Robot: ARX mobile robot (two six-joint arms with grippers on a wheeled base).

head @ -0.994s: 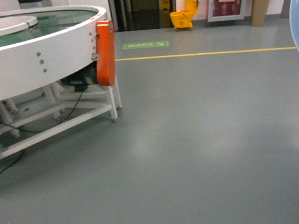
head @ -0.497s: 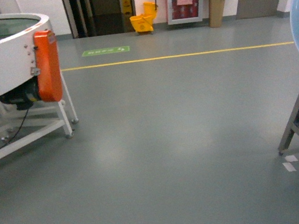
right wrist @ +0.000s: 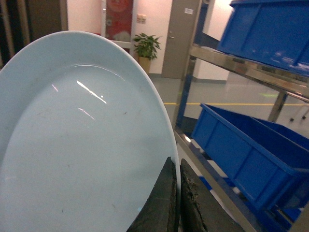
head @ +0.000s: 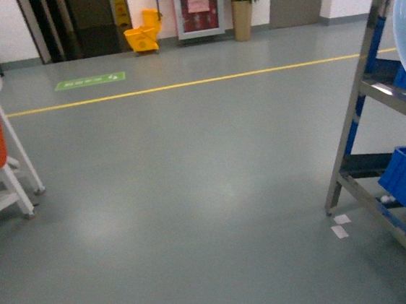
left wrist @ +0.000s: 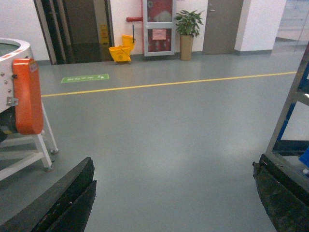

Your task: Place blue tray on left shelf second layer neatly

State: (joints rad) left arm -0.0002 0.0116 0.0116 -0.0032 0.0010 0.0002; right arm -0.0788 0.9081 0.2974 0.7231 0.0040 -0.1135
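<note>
The right claw (right wrist: 175, 203) is clamped on the rim of the blue tray (right wrist: 82, 145), its two dark fingers pinched together over the edge at about 5 o'clock of the dish, which is carried tilted up on edge rather than flat; in the head view only a pale sliver of it shows at 3 o'clock. The left claw (left wrist: 174, 203) is spread wide and carries nothing, one finger showing at 7 o'clock and the other at 5 o'clock of its own view. The steel shelf (head: 360, 88) stands at 3 o'clock in the head view, near but not yet squarely ahead, with dark-blue crates (right wrist: 251, 145) on its lower rails. The step in hand looks like the approach, so doing it well means bringing the base square to the rack, then levelling the tray before it goes in, since a tilted dish would catch an upright or a rail. I judge the second layer should be checked for free rail space beside the crates, and the dish set down flat and centred. As for writing, a green floor marking (head: 89, 81) and a red notice on the far cabinet (head: 199, 4) are visible, but their text is too small to read.
</note>
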